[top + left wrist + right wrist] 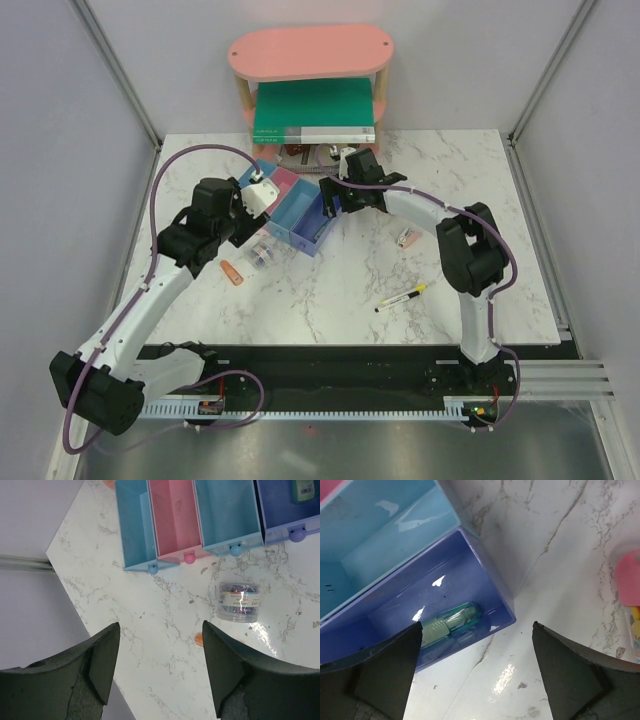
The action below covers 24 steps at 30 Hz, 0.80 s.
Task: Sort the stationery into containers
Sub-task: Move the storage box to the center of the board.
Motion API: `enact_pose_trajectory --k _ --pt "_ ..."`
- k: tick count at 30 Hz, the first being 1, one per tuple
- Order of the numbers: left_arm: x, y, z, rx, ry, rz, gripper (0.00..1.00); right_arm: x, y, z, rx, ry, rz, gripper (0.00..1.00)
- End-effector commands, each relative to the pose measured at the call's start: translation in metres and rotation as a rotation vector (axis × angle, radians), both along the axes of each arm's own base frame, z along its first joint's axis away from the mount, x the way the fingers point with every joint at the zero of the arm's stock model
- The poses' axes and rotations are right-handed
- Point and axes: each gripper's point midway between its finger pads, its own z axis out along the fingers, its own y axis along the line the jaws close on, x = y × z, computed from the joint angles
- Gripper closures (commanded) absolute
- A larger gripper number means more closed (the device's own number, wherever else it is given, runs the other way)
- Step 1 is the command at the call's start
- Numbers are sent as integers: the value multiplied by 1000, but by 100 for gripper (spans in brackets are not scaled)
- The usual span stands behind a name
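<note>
The left jaws are hiding most of the orange piece [198, 640]; the view's top edge is cropping the green piece [303, 490].

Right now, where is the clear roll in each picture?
Top external: roll left of centre, just left of the purple bin.
Left wrist: roll right of centre, below and left of the purple bin.
Right wrist: roll not in it; the purple bin shows, at left.
Shared landmark: the purple bin, seen in all three.

Pink two-tier shelf [310, 50] at the back, green book [315, 102] (lower tier), marble table [345, 295]
</note>
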Motion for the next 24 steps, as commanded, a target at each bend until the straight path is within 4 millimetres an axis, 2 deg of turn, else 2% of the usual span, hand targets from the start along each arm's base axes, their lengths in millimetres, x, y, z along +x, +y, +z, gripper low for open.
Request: enact_pose_trajectory --k 1,5,9,13,19,24 --pt "-4 9 7 47 -36 -9 26 15 2 7 -62 -87 -80 2" --pt "-6 10 4 52 -29 -13 26 18 -13 4 -188 -156 -129 2" --pt "-7 8 5 43 -28 -21 26 32 -40 7 -321 -229 -208 2" --pt "-8 6 4 30 -24 -24 26 43 -55 12 -434 -289 -213 2" --pt "-10 5 1 18 -16 -26 26 54 -73 6 -566 -333 -237 2" --pt "-12 3 -3 3 -4 -29 26 63 -79 6 -637 -390 -225 2"
